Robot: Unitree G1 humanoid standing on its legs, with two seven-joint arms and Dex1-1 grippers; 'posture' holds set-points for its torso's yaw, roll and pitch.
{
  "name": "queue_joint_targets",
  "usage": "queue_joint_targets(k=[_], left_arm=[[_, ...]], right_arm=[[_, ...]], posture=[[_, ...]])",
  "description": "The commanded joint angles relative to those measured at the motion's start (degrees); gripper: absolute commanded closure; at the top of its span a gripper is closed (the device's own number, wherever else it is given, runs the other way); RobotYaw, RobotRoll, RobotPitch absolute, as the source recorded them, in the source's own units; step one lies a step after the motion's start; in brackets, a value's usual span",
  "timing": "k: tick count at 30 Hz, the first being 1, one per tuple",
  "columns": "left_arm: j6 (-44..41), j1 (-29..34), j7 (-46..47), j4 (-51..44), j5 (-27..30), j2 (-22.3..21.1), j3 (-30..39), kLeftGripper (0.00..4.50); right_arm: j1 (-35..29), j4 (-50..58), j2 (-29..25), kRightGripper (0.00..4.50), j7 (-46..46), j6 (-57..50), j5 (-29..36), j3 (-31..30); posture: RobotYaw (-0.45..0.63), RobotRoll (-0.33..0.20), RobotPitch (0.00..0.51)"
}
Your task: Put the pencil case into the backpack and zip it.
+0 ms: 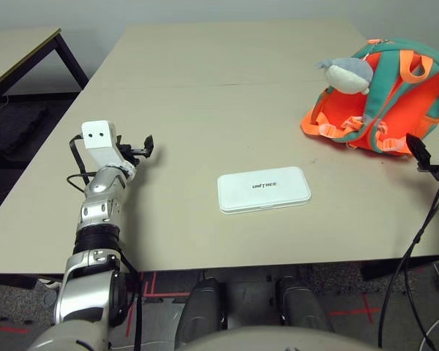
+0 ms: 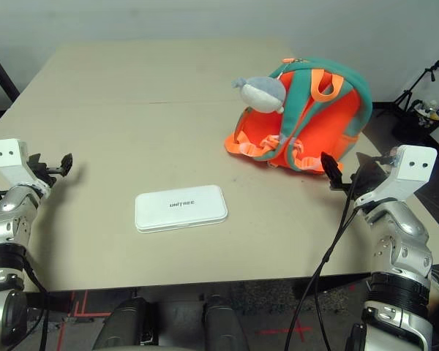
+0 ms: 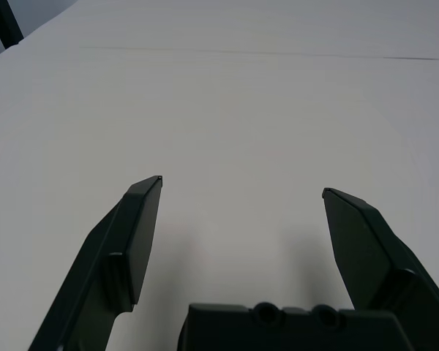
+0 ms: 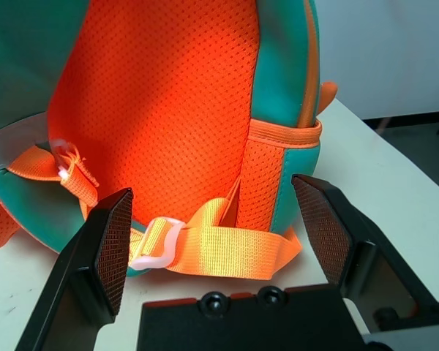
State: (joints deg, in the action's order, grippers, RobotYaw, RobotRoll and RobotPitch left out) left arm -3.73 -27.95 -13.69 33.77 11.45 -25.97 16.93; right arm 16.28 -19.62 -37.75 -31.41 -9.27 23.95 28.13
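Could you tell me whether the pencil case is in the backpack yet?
Not yet: the pencil case lies flat on the table, apart from the backpack.

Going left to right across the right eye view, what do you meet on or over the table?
Left gripper → pencil case → plush toy, hanging on the backpack → right gripper. Both grippers are open and hold nothing.

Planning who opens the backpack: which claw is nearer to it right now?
The right. The right claw hovers open just in front of the backpack, facing its strap side. The left claw is open over bare table, across the pencil case from the backpack.
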Motion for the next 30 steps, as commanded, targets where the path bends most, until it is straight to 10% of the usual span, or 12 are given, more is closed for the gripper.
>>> queue_joint_targets(k=[1, 13, 20, 30], left_arm=[[0.1, -0.3, -0.2, 1.2, -0.5, 0.3, -0.5, 0.0], [-6.5, -0.2, -8.8, -7.6, 1.5, -2.6, -3.0, 0.0], [-46.6, 1.3, -18.5, -27.3, 21.2, -13.4, 2.6, 0.0], [-87.8, -3.4, -23.1, -32.9, 42.5, -20.9, 11.4, 0.0]], right_arm=[[0.1, -0.8, -0.8, 0.04, -0.6, 0.5, -0.5, -0.2], [-0.4, 4.5, -3.7, 0.04, -1.9, -4.6, 1.3, 0.4], [-4.0, 18.9, -10.7, 0.04, -0.7, -36.3, 14.2, 4.0], [1.5, 26.7, -15.6, 2.81, 1.6, -71.0, 30.2, 6.3]], posture=[[-0.02, 0.0, 0.074], [-0.02, 0.0, 0.06], [-0.01, 0.0, 0.034], [0.02, 0.0, 0.024]])
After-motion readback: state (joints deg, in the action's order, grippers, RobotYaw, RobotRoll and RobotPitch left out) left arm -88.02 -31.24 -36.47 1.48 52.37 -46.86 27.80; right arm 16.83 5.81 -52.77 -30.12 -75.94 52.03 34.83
